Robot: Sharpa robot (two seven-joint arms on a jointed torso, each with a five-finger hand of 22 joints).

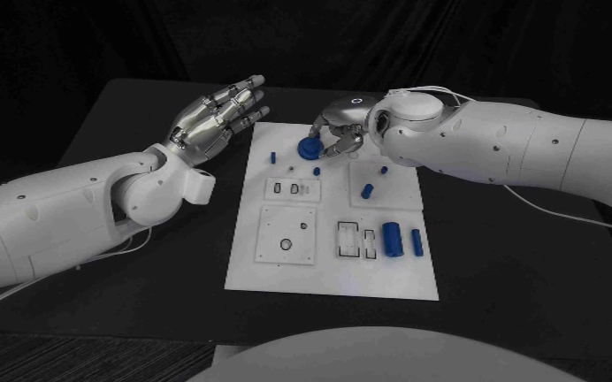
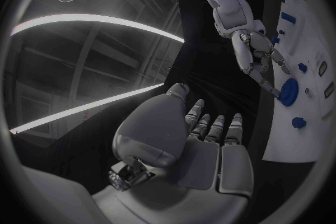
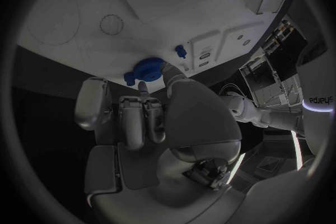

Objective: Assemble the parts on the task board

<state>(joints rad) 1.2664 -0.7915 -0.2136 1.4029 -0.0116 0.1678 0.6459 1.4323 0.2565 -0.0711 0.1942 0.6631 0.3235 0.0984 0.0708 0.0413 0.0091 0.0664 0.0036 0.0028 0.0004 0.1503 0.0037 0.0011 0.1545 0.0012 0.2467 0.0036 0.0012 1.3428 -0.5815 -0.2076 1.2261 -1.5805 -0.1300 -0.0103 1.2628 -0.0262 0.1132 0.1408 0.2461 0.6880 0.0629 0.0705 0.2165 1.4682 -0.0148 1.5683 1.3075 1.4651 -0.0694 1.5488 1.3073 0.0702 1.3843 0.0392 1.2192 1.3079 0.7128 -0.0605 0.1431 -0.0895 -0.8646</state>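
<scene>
The white board [image 1: 334, 223] is lying at the centre of the head view on the black surface [image 1: 510, 258]. The right robot hand [image 1: 342, 133] is reaching in from the right of the frame over the board's upper edge, with its fingertips close to a round blue disc [image 1: 309, 148]. The right wrist view is showing this closer: the disc [image 3: 145, 70] is sitting by the fingertips [image 3: 142, 87], right at the board's surface; whether it is touching the board cannot be told. The left robot hand [image 1: 219, 117] is hovering at the upper left of the board, fingers apart and extended, holding nothing. A blue cylinder [image 1: 393, 240] is lying in the board's lower right area, with a thinner blue pin [image 1: 416, 242] just beside it.
</scene>
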